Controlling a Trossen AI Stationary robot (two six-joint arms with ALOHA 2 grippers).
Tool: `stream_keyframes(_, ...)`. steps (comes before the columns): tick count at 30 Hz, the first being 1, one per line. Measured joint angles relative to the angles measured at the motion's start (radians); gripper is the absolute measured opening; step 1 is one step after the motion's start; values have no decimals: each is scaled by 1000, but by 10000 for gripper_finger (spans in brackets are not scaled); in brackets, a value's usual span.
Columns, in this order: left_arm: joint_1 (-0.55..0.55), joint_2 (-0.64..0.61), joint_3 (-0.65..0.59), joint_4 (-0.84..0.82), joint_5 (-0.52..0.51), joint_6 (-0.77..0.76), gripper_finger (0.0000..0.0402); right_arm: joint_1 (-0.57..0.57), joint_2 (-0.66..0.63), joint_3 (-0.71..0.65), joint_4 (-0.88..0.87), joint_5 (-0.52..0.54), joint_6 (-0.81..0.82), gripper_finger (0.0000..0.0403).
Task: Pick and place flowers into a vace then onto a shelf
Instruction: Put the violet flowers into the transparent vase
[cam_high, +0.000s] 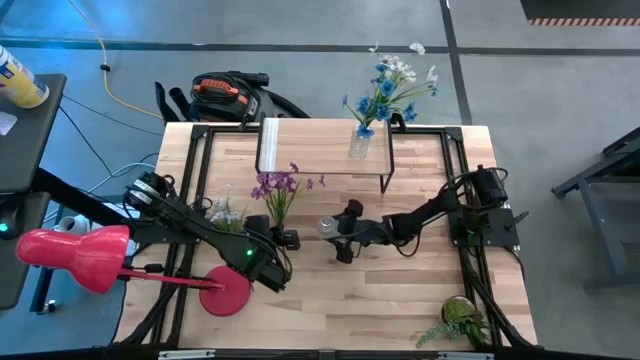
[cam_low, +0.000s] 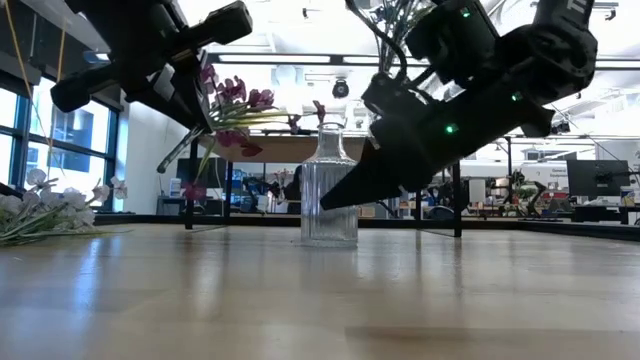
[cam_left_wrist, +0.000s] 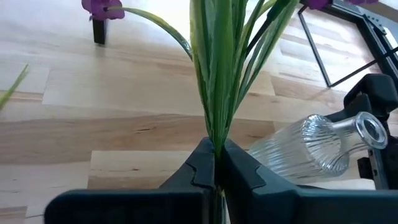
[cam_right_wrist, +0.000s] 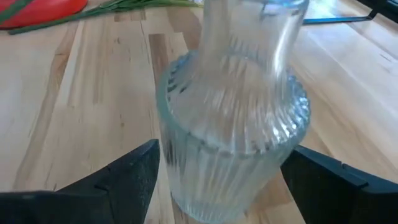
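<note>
Purple flowers (cam_left_wrist: 214, 68) sit pinched in our left gripper (cam_left_wrist: 214, 171). Our right gripper (cam_right_wrist: 217, 180) spreads wide around the glass vase (cam_right_wrist: 233, 124), fingers flanking it.

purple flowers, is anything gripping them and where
The left gripper pinches the purple flowers low on their green stems. The right gripper's fingers flank the glass vase.

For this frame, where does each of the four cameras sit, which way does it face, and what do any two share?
High view: overhead, straight down on the wooden tabletop; both dark arms show.
Low view: table height, facing the room; both arms enter from above.
Left wrist view: looks past the left gripper, shut on the purple-blossomed green stems.
Right wrist view: looks past the right gripper, its fingers either side of the ribbed clear glass vase.
Shared: all four views show that vase.
</note>
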Motion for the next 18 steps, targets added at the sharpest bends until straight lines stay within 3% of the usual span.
stream_keyframes(13,0,0,0,-7,11,0,51,-35,53,-5,71,-70,47,314)
stream_keyframes(18,0,0,0,-7,9,0,42,-35,79,10,107,-51,11,291)
